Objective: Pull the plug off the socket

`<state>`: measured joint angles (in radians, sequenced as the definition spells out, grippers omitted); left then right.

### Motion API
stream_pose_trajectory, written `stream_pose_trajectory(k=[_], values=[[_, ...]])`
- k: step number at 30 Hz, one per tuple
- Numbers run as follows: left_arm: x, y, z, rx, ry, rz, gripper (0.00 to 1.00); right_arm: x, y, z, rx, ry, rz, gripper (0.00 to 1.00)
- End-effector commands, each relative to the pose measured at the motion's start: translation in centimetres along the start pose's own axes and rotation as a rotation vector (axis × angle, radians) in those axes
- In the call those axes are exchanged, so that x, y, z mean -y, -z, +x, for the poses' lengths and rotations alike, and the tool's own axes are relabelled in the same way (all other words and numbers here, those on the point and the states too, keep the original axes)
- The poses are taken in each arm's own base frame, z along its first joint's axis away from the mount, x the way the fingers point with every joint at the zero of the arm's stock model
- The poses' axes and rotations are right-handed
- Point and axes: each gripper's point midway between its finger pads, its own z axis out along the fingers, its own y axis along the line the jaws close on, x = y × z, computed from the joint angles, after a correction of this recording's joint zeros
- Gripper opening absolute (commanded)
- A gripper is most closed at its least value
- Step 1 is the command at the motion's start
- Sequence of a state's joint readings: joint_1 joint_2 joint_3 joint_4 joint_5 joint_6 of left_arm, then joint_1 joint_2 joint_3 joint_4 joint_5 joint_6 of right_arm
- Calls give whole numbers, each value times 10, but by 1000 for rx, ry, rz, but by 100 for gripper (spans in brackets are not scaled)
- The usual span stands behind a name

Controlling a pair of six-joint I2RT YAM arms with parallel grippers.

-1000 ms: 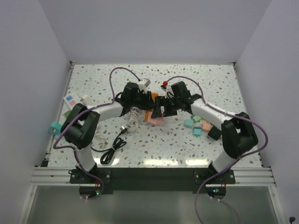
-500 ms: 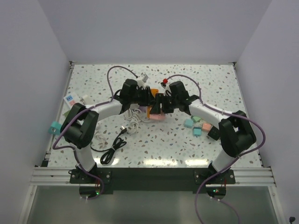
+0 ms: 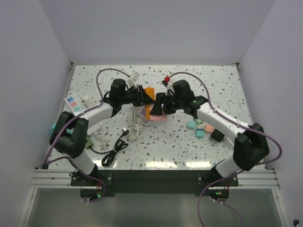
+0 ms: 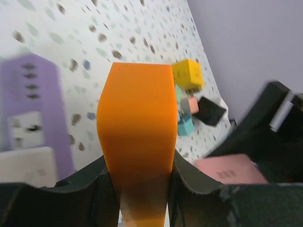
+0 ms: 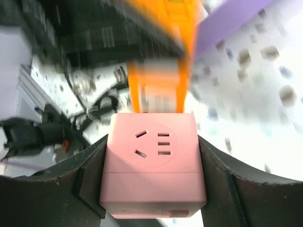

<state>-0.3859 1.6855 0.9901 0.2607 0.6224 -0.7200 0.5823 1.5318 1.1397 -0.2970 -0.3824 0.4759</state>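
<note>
A: Item one, orange plug [image 4: 137, 118]. Handling?

B: A hard plastic block. Probably light and stiff, and its smooth sides are apt to slip under a straight pull. Best taken across the two flat flanks, clear of the mating end.

A: Location?

B: Raised above the table [image 3: 180, 142], mid-width, toward the far side. It is clamped in the left gripper [image 4: 142, 187], with the fingers tight on both flanks and the body projecting past the fingertips.

A: Item two, pink socket [image 5: 154, 156]?

B: A rigid cube with rounded edges, probably light as well. The right gripper [image 5: 154, 189] has it pinched, one finger flat on each side face. An outlet face is turned toward the wrist camera.

A: Relation between the two?

B: From the right wrist, the plug stands directly beyond the socket's far face and in line with it. That end is blurred, so I cannot tell whether the pins are seated or free.

A: Recommendation?

B: Friction at the pins is probably the only resistance. A straight pull in opposite directions along the plug's length would suit, without twisting.

A: Sundries?

B: A purple power strip [image 4: 31, 109] on the table beside the plug.
</note>
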Motion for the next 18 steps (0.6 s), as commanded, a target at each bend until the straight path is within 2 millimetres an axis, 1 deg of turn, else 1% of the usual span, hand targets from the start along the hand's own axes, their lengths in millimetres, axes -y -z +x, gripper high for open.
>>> stream_pose_trajectory(k=[1, 3, 4, 5, 6, 7, 9, 11, 12, 13, 14, 15, 16, 17, 18], values=[[-56, 47, -81, 284, -91, -212, 0, -19, 93, -3, 15, -12, 95, 0], [-59, 49, -85, 289, -94, -225, 0, -14, 105, -2, 0, 15, 140, 0], [-61, 50, -86, 290, -91, -229, 0, -10, 112, 5, -35, 14, 176, 0], [-61, 49, -87, 290, -92, -232, 0, 0, 114, 7, -50, 20, 229, 0], [-63, 49, -88, 291, -89, -236, 0, 7, 120, 12, -75, 13, 267, 0], [-63, 49, -89, 292, -90, -237, 0, 11, 123, 13, -75, 11, 287, 0], [-59, 49, -91, 299, -87, -219, 0, 27, 128, 10, -49, 14, 371, 0], [-51, 49, -92, 302, -84, -184, 0, 56, 130, 9, -46, -33, 484, 0], [-45, 49, -91, 301, -70, -162, 0, 75, 125, 13, -79, -62, 548, 0], [-38, 50, -89, 299, -69, -137, 0, 97, 126, 13, -89, -117, 601, 0], [-29, 48, -85, 288, -77, -100, 0, 109, 124, 14, -101, -156, 627, 0], [-18, 45, -80, 271, -88, -74, 0, 122, 122, 10, -89, -175, 661, 0], [-10, 42, -76, 252, -97, -55, 0, 139, 117, 11, -96, -206, 706, 0], [-3, 37, -65, 201, -91, -28, 0, 147, 115, 8, -81, -230, 734, 0], [9, 23, -47, 139, -112, 9, 0, 156, 112, 5, -66, -244, 760, 0]])
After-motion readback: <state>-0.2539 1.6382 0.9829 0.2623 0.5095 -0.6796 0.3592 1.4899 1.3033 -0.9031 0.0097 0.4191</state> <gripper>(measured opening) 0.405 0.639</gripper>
